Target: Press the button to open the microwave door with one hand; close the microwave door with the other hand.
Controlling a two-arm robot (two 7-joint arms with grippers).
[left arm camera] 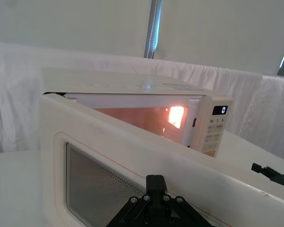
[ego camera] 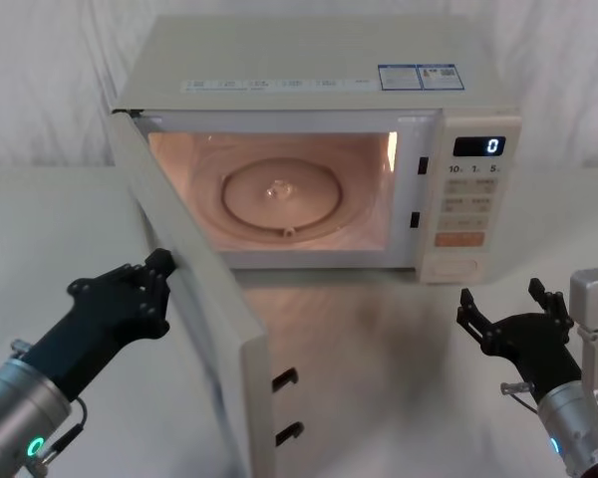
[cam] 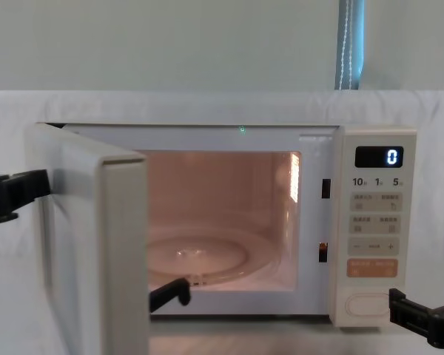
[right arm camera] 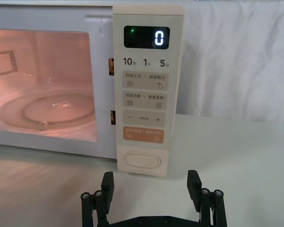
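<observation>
Head view: the microwave point(ego camera: 319, 149) sits on the counter point(ego camera: 399, 398), its microwave door point(ego camera: 204, 319) swung wide; the left claw point(ego camera: 145, 289) touches its outer face, whether spread I cannot tell. Right wrist view: the right claw point(right arm camera: 151, 187) hangs spread, just before the button point(right arm camera: 142, 160).

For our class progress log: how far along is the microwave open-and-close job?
Done: the broad cream microwave door stands open, cavity lit. In hand: the black left gripper sits at the door's outer face; touching or not, unclear. The black right gripper hangs open, off the pill-shaped cream button. Left: closing.
</observation>
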